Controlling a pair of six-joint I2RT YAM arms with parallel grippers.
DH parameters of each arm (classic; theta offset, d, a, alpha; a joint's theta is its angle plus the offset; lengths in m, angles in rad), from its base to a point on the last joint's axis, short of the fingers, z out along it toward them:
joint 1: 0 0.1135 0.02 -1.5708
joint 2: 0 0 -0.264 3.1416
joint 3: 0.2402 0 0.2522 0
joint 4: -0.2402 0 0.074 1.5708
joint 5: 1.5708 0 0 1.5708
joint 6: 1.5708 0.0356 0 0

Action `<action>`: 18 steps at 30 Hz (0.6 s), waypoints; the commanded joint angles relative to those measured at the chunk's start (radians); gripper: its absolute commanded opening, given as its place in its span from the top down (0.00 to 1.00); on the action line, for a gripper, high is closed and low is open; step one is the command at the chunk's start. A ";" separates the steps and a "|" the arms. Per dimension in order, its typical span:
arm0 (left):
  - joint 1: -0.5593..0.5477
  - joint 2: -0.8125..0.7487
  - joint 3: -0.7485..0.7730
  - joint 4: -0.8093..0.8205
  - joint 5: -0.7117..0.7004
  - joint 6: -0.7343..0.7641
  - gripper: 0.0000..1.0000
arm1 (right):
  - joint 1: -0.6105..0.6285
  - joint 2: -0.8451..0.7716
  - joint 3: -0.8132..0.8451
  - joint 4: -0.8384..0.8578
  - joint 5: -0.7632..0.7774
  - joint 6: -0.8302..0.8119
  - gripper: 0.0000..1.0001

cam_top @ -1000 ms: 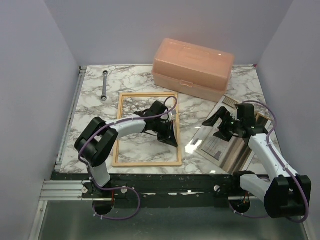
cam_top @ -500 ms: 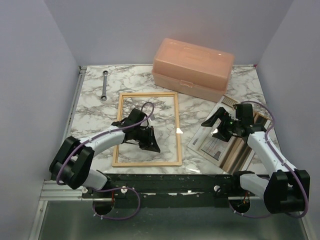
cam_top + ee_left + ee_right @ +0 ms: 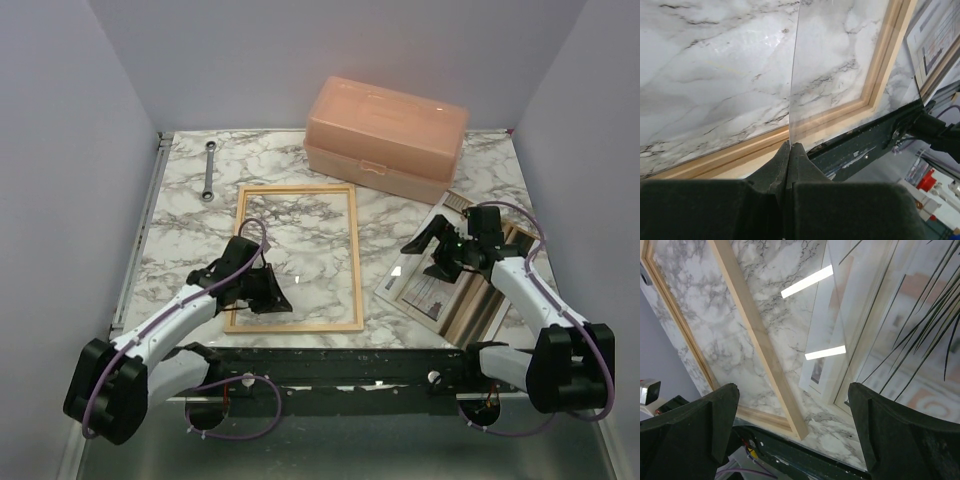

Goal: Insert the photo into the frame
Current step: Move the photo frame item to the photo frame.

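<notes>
Left pincer [image 3: 789,148] is clamped shut on the edge of a clear pane [image 3: 840,60] over the frame [image 3: 297,187]. Right pincer [image 3: 794,390] gapes wide and empty above the photo [image 3: 920,315], which lies right of the frame. The pane hardly shows from above.

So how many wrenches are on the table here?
1. The wrench lies near the far left corner of the table, beyond the frame and left of the closed box, which could hide more.
</notes>
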 commanded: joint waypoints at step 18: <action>0.081 -0.155 0.092 -0.314 -0.279 0.056 0.36 | 0.000 0.120 -0.040 0.082 -0.097 -0.097 0.00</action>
